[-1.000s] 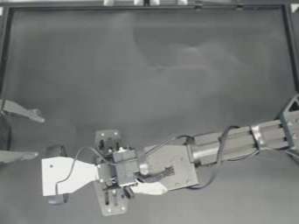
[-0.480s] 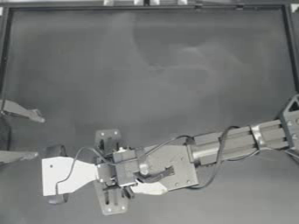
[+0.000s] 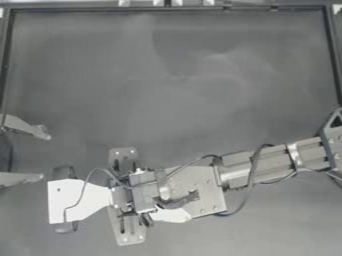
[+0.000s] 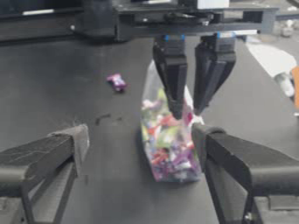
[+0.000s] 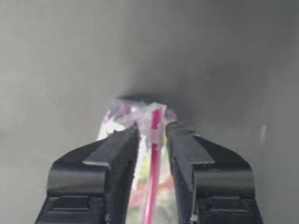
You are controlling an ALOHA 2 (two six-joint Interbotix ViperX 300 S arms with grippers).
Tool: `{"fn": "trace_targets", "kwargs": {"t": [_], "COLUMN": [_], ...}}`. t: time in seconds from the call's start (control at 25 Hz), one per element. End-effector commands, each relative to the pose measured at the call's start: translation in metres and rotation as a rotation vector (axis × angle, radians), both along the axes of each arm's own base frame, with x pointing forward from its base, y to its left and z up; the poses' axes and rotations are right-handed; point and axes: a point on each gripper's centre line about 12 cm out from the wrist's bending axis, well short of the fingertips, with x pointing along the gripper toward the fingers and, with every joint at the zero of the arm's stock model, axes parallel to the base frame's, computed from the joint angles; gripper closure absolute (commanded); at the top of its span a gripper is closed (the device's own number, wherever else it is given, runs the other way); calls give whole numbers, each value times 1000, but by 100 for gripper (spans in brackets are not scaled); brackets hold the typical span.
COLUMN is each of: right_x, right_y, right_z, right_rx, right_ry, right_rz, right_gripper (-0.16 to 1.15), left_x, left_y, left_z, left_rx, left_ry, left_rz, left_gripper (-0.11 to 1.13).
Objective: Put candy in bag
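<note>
The bag (image 4: 169,148) is clear crinkly plastic with colourful sweets inside and rests on the dark table. My right gripper (image 5: 153,131) is partly open, with its fingers on either side of the bag's pink-red seal strip (image 5: 155,119). In the top view that gripper (image 3: 100,197) sits low and left of centre, with the bag (image 3: 70,200) hidden beneath it. The candy (image 4: 116,82), a tiny sweet with pink ends, lies on the table apart from the bag, beside it in the left wrist view. My left gripper (image 3: 40,154) waits open at the left edge, facing the bag, with nothing between its fingers.
The right arm (image 3: 280,160) stretches across the lower table from the right side. A raised rim (image 3: 174,9) borders the dark table along the back and sides. Small items (image 4: 284,83) lie far off behind the right gripper in the left wrist view.
</note>
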Motion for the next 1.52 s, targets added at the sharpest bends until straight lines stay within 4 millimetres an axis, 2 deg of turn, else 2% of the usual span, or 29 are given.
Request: {"fn": "trace_targets", "kwargs": {"t": [0.04, 0.6, 0.68, 0.96, 1.08, 1.52], "right_x": [1, 2, 2, 0, 0, -8], "right_y": [0, -1, -2, -3, -2, -4], "right_z": [19, 20, 20, 24, 25, 38], "right_rx": [4, -5, -16, -31, -32, -26], "right_ry": [-49, -50, -50, -53, -53, -95], "right_rz": [2, 2, 2, 30, 37, 41], "right_gripper": [31, 42, 48, 82, 90, 92], "left_x": [1, 1, 1, 1, 1, 1], "left_y": [0, 0, 0, 0, 0, 0], "left_z": [4, 4, 3, 2, 2, 2], "left_rx": [-5, -13, -12, -13, -13, -15], "left_ry": [-10, -4, -2, 10, 10, 10], "left_rz": [-1, -1, -1, -1, -1, -1], "left_gripper": [2, 2, 2, 2, 2, 2]}}
